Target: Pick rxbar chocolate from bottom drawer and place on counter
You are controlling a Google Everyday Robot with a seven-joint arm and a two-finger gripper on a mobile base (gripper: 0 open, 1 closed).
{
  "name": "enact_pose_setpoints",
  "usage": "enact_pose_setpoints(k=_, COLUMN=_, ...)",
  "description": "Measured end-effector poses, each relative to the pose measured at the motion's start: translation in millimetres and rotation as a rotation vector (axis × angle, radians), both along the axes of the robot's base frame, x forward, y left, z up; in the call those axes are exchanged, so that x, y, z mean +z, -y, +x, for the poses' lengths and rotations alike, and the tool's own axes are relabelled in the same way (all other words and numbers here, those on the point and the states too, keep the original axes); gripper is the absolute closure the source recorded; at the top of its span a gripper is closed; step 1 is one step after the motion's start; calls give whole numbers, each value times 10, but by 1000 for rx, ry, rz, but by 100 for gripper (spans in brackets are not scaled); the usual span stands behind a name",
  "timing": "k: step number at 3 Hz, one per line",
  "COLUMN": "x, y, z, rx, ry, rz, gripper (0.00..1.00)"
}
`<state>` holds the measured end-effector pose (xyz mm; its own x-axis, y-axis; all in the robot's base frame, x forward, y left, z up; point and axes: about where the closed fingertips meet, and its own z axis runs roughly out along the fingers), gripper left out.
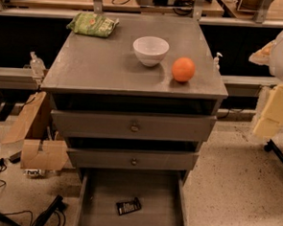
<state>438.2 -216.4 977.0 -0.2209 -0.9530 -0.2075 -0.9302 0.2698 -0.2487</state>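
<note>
The end effector (276, 106) is taken to be the pale blocky shape at the right border of the camera view, beyond the right edge of the tabletop (106, 65) and above its level. That reading is uncertain, since only part of it is seen. Whether it is open or closed cannot be told, and nothing is seen held in it.

The rxbar chocolate (128, 206) lies flat and askew on the floor of the bottom drawer (160, 193), which is pulled well out past the front edge of the tabletop. The bar sits roughly mid-width, apart from both side walls.

The reach into the drawer is judged to be the step in hand. A descent from above is advised, kept forward of the two upper drawer fronts. The grasp should be aligned across the bar's short side.

For the placement, the front left corner is preferred. The white bowl (150, 50) and orange (183, 69) occupy the right half, and the green snack bag (92, 24) lies at the back left corner.
</note>
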Motion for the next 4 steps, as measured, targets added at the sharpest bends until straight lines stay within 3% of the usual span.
enact_pose_setpoints(k=2, x=-31, y=19, z=22, rx=-7, ry=10, rz=27, gripper=0)
enact_pose_setpoints(k=3, x=-359, y=103, z=118, rx=-10, ry=17, rz=134, gripper=0)
enact_pose_setpoints(k=4, x=-817, y=135, z=250, rx=13, ry=55, rz=290, gripper=0)
